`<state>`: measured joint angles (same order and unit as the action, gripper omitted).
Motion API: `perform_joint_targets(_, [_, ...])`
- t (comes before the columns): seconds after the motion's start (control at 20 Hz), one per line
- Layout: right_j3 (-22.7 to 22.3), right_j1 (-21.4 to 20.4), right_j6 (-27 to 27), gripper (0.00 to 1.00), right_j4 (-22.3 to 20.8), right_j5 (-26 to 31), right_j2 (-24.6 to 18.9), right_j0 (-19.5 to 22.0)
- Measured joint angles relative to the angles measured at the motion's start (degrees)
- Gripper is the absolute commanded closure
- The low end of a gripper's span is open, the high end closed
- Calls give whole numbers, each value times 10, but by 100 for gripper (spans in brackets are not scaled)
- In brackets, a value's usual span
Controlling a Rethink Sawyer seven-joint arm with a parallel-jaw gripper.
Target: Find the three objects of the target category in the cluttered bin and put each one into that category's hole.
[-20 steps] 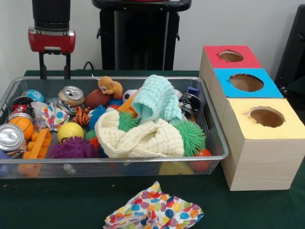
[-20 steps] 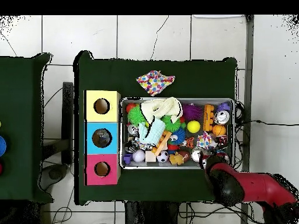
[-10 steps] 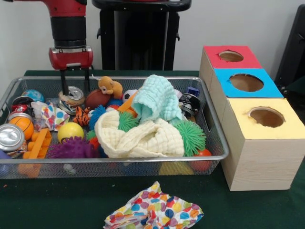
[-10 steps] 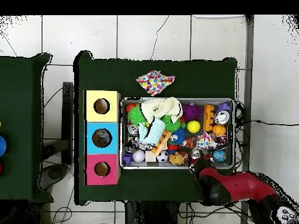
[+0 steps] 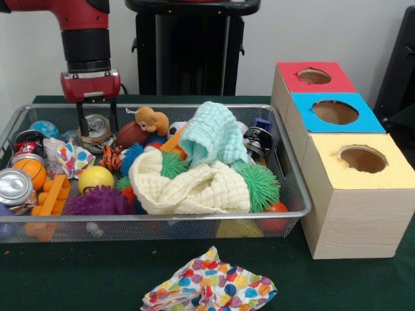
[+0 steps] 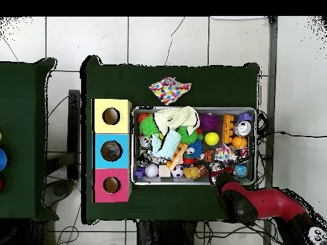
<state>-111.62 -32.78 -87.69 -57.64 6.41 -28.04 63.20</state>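
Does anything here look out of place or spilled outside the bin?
Yes: a polka-dot cloth lies crumpled on the green table, outside the wire bin, on the side away from the robot. Everything else sits inside the bin. The hand straddles a crushed can at the bin's far edge.

3 holes (image 5: 334, 111), several cans (image 5: 97, 126)

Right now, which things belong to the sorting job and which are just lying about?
Job in hand:
- gripper, open astride a silver can
- wire bin of clutter
- three-hole box

Lying about:
- spotted cloth on the table, outside the bin
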Motion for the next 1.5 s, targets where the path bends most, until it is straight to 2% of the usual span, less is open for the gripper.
perform_joint_targets(0.45, [8,42,1,0,-1,10,-43,57])
perform_joint_targets(0.7, [21,86,6,0,-6,37,-67,90])
perform_joint_targets(1.1, [50,136,13,0,-11,40,-101,128])
perform_joint_targets(1.5, [59,145,13,0,-25,40,-109,130])
